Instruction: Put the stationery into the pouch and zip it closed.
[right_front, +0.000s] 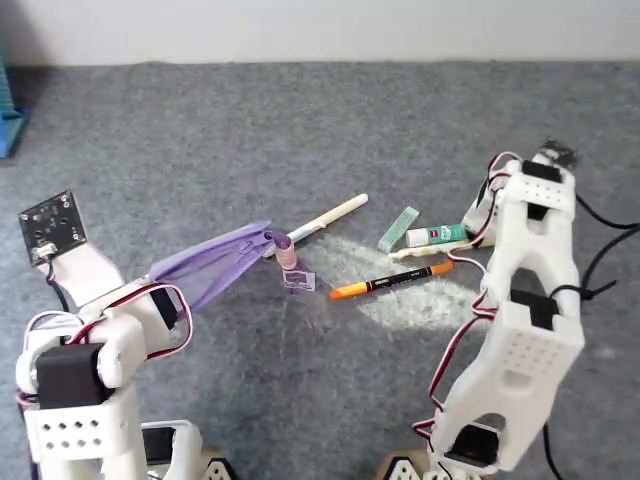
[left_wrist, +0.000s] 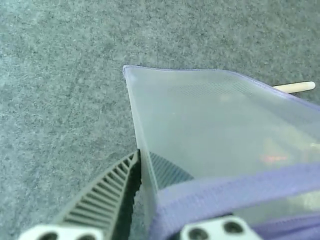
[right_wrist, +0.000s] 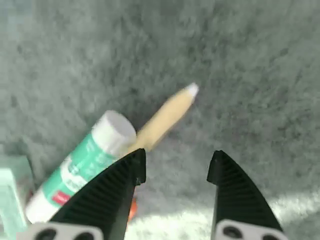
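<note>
Near-left: left arm (right_front: 90, 340) is held raised, forearm angled in toward centre, left claw (left_wrist: 141, 167) clamped on the edge of the pouch (left_wrist: 215, 130). Near-right: right arm (right_front: 525, 300) stretched away from its base, wrist pitched down. The right claw (right_wrist: 176, 162) hangs low, jaws spread apart, gripping nothing.

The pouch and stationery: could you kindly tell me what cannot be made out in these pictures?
- Pouch zip: too small in the high view to tell whether open; cut off by the edge in the left wrist view.
- Glue stick: one end hidden by the right arm in the high view.
- Pencil: back end hidden under the glue stick, right wrist view.
</note>
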